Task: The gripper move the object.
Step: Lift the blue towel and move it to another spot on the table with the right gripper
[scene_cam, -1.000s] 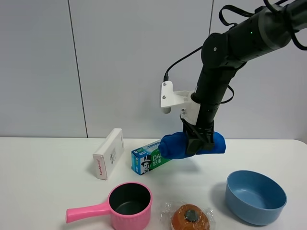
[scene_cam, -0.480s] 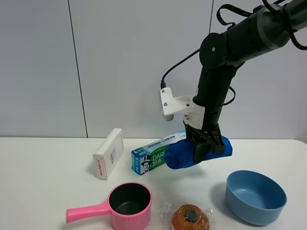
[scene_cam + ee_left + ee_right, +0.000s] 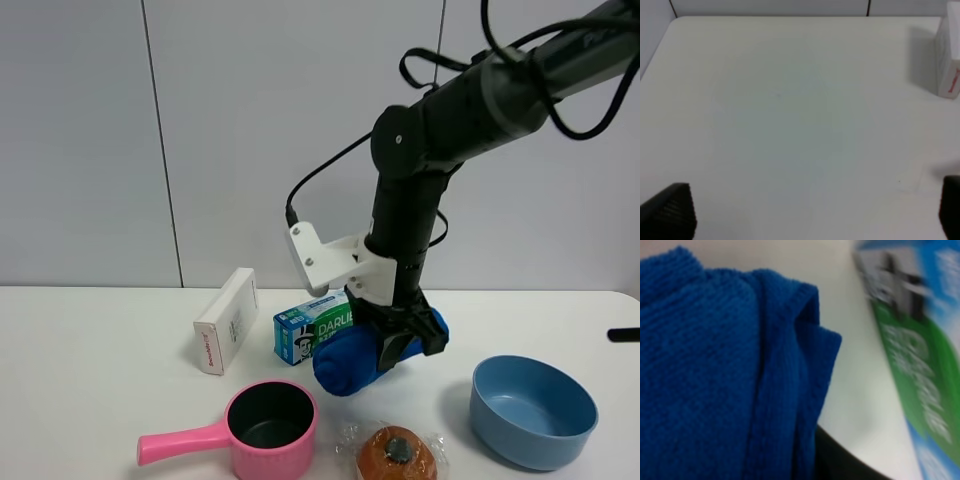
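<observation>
Exterior high is showing me the right gripper (image 3: 396, 344) clamping a rolled blue terry-cloth towel (image 3: 342, 364) just right of the frame's centre. The towel is hanging low over the white tabletop (image 3: 100, 400); I cannot tell whether it is touching. It is sitting just in front of the green-and-blue cardboard toothpaste box (image 3: 308, 328) and just above and to the right of the pink saucepan with its long handle (image 3: 262, 426). A white rectangular carton (image 3: 227, 320) is lying left of centre, a plastic-wrapped brown bun (image 3: 397, 455) at the bottom edge, and a blue round bowl (image 3: 533, 410) at the lower right. Pale grey wall panels (image 3: 250, 130) are filling the background.

The right wrist view is showing the towel's knit filling the frame's left, with the box blurred at the right.

The left gripper (image 3: 812, 215) is hovering over bare table, fingers (image 3: 670, 212) spread wide, grasping nothing.
</observation>
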Controlling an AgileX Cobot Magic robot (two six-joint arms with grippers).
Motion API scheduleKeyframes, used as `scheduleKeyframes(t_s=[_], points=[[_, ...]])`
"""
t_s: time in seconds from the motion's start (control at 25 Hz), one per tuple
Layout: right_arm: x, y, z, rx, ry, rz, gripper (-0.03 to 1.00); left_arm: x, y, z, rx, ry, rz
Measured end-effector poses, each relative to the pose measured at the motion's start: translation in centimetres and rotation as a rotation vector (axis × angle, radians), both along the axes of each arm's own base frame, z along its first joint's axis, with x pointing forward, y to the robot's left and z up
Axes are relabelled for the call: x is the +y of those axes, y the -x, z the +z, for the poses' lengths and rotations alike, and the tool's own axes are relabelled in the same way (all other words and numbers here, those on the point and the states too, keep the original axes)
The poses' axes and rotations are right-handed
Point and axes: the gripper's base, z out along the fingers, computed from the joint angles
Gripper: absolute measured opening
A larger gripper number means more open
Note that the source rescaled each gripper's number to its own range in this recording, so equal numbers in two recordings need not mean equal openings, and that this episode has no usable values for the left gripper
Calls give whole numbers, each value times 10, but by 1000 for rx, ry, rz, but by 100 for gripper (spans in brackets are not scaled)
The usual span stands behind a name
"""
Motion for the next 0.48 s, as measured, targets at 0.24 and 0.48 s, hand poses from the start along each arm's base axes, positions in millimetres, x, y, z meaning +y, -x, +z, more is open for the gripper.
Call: scheduleKeyframes(t_s=[0.24, 0.48], points=[[0, -4, -8, -27, 27, 23, 0, 0, 0, 0, 0, 0, 0], [-3, -5, -8, -32, 37, 24, 0, 0, 0, 0, 0, 0, 0]])
